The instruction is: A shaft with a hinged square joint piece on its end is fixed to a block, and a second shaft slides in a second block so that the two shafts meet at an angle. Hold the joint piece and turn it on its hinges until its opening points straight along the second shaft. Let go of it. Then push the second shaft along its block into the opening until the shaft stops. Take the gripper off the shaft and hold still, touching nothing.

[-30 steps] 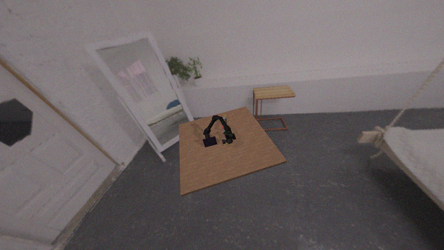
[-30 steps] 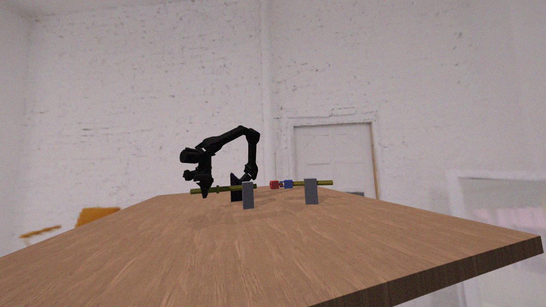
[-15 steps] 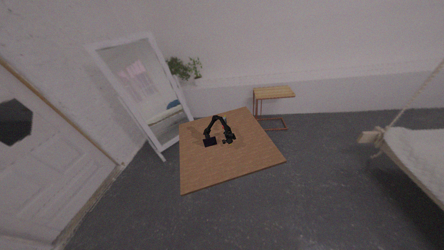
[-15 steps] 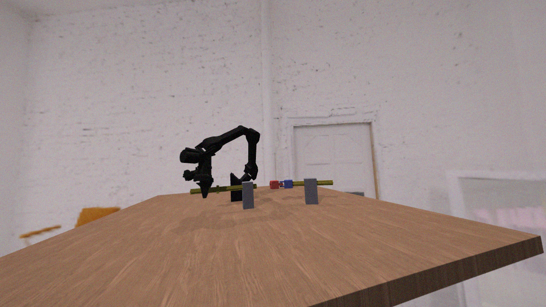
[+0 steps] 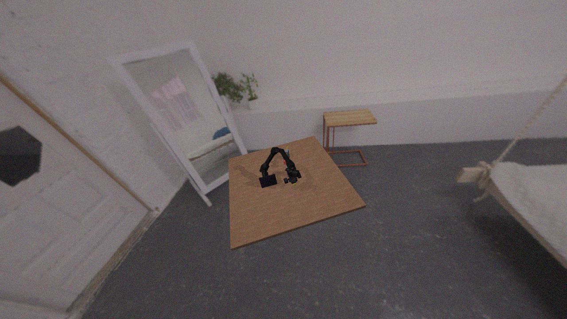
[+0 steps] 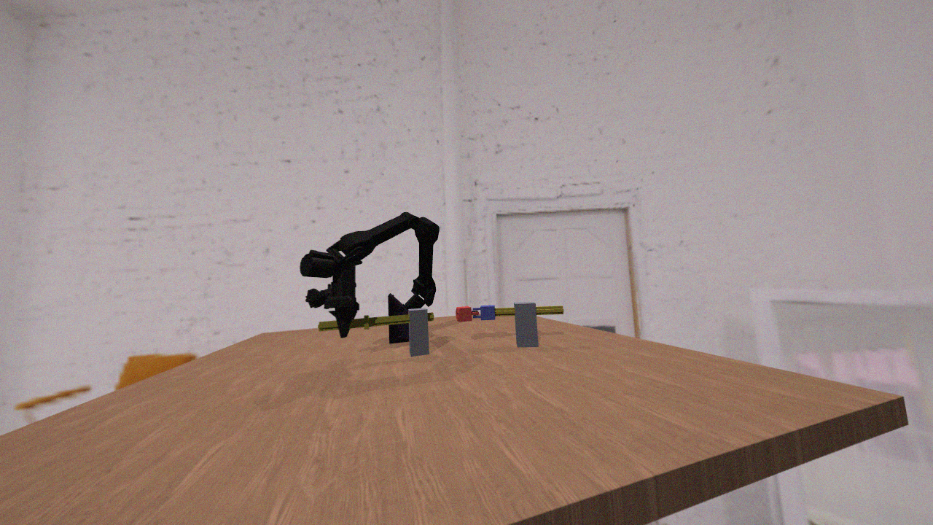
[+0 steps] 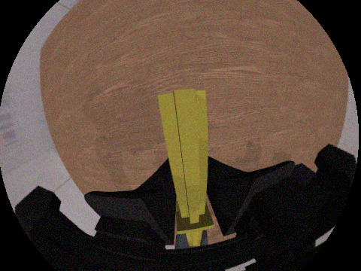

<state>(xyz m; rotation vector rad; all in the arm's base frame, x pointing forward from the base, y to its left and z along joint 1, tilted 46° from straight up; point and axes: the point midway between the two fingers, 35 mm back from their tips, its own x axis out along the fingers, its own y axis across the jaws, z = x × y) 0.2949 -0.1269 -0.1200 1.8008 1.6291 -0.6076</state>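
Observation:
My gripper [image 5: 293,182] [image 6: 344,328] [image 7: 185,156] is shut on the second shaft, a yellow shaft [image 6: 388,320] [image 7: 188,132], near its outer end. The shaft runs through a grey block [image 6: 418,334] and sticks out a little past it. A collar [image 6: 367,321] [image 7: 195,222] sits on it between gripper and block. The red joint piece [image 6: 463,313] [image 5: 284,161] is hinged to a blue part [image 6: 487,312] on the first shaft [image 6: 551,310], held in the other grey block [image 6: 526,324]. A gap shows between the second shaft's inner end and the joint piece. The opening's exact direction cannot be told.
Everything stands on a wooden table [image 5: 269,214] [image 6: 456,424]. The arm's black base [image 5: 268,180] stands on it beside the shafts. A side table [image 5: 348,117] and a large leaning mirror [image 5: 178,103] stand beyond the table.

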